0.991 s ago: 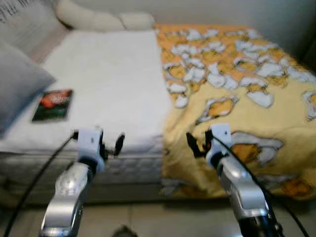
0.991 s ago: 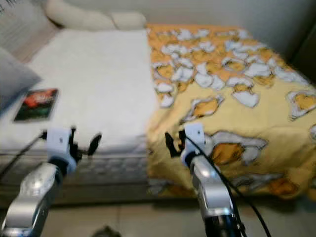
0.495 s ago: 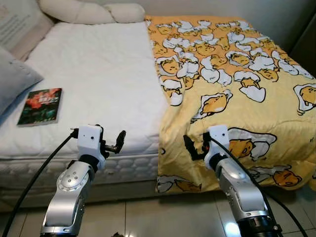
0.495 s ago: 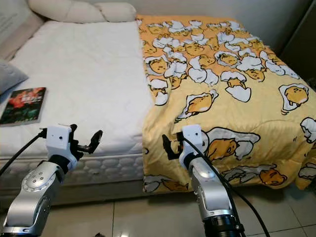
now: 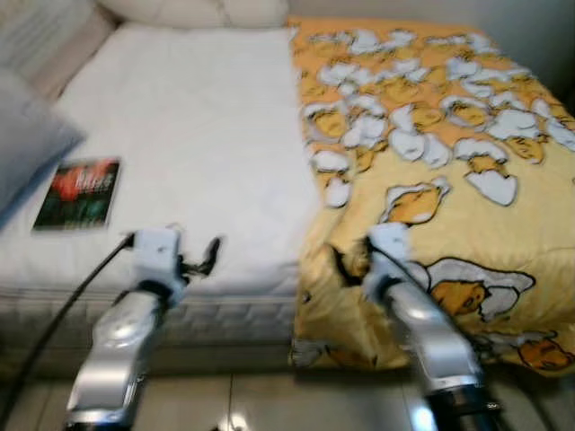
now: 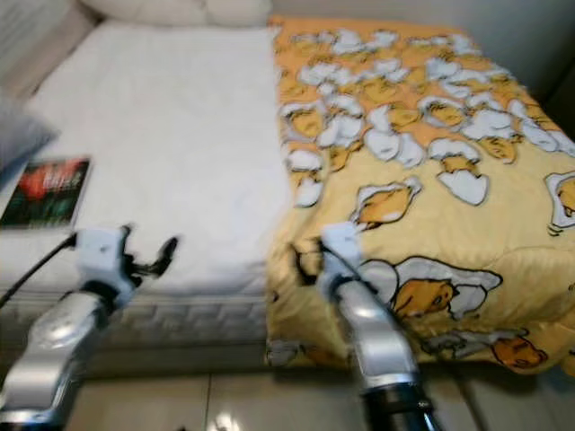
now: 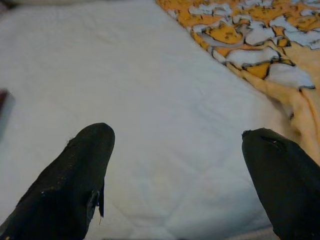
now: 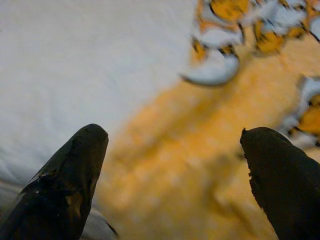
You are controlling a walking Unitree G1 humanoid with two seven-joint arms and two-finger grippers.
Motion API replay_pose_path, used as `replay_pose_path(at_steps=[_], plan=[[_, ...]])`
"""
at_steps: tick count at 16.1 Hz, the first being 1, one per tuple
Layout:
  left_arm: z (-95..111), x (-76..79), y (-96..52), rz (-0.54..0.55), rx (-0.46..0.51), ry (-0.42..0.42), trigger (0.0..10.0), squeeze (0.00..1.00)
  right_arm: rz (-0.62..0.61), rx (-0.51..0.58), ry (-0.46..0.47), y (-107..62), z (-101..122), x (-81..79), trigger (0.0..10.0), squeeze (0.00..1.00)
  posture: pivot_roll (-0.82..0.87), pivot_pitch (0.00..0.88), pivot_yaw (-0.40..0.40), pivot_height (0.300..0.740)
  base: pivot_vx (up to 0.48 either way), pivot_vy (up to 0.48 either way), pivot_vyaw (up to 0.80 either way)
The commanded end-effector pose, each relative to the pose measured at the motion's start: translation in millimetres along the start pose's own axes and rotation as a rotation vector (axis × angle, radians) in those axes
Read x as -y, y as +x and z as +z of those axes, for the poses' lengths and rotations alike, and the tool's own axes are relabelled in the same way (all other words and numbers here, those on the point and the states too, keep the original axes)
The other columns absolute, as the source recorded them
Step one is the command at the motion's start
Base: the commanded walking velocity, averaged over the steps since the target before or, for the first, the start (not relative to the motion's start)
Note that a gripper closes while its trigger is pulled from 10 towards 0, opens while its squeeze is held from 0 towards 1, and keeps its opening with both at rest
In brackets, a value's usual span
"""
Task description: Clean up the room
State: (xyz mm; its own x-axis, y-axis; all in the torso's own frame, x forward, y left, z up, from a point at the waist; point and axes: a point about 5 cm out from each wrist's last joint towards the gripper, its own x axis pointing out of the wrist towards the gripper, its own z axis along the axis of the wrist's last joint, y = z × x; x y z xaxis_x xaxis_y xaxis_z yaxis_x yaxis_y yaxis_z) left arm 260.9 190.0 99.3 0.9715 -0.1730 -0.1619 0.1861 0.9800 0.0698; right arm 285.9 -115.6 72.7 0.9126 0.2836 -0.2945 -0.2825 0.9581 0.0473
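The yellow blanket printed with white-and-orange cartoon egg figures (image 5: 431,135) covered the right half of the bed, its inner edge running down the middle of the white quilted mattress (image 5: 198,135) and its near end draped over the foot of the bed toward the pale tiled floor (image 6: 225,404). The right gripper (image 8: 172,165) hovered over that inner edge near the foot of the bed, its two black fingers (image 8: 65,185) spread wide with nothing between them (the wrist view looked down on both white mattress and blurred yellow cloth, so the seam lay under the gap). In the head views it sat at the end of the silver right arm (image 5: 422,323), in front of the hanging fold.

The left gripper (image 7: 175,175) was held above the near part of the bare mattress, fingers (image 7: 70,180) likewise wide apart and empty, with the blanket's edge off to one side of them. A black cable trailed from the silver left arm (image 5: 126,341).

Farther to the robot's left, a thin book with a dark green and red cover (image 5: 77,193) lay flat on the mattress near its left edge, well apart from both grippers. Beside it a grey cushion (image 5: 27,144) rested at the edge of the bed, and cream pillows (image 5: 193,11) lay across the head. The head views were somewhat blurred.
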Motion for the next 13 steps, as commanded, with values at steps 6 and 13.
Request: replay_pose_path(at_steps=[6,13], plan=[[1,15.2,2.3,-0.147,-0.012,0.033,10.0,0.33,-0.079,-0.184,0.003,6.4,-22,14.7,10.0,1.0,-0.04,0.0,-0.031,0.74,0.089,0.0,0.0],[5,29.7,-1.3,-0.442,-0.053,0.113,10.0,0.33,-0.052,-0.285,0.024,53.4,-17,-1.1,10.0,0.6,-0.01,0.104,-0.041,0.74,0.0,0.0,0.0]])
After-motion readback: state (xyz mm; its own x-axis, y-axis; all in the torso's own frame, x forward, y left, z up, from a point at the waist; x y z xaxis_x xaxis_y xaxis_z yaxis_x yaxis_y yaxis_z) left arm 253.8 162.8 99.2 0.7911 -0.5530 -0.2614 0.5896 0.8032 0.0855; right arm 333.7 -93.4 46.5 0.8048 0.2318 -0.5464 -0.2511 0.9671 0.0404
